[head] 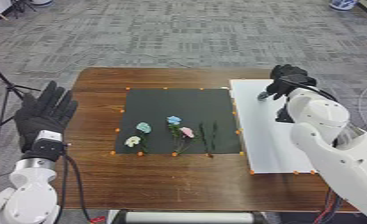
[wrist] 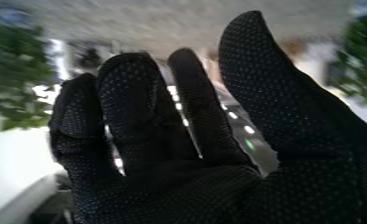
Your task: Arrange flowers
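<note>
In the head view my left hand (head: 44,117) is open beside the table's left edge, fingers straight. My right hand (head: 292,79) is over the far end of the white board (head: 268,140), beside a small greyish, shiny object (head: 264,95); whether they touch, I cannot tell. On the black mat (head: 166,100) lie a teal flower (head: 143,127), a white flower (head: 132,141), a blue flower (head: 174,120), a pink flower (head: 187,132) and dark green stems (head: 214,134). In the right wrist view my right hand (wrist: 188,187) has extended fingers, with something shiny behind the gaps.
Orange markers line the mat and board on the brown table (head: 175,182). Below my right wrist is a dark object (head: 284,116). A black tripod (head: 3,85) stands left of the table. Blurred green leaves (wrist: 15,75) appear beyond my right hand in the right wrist view.
</note>
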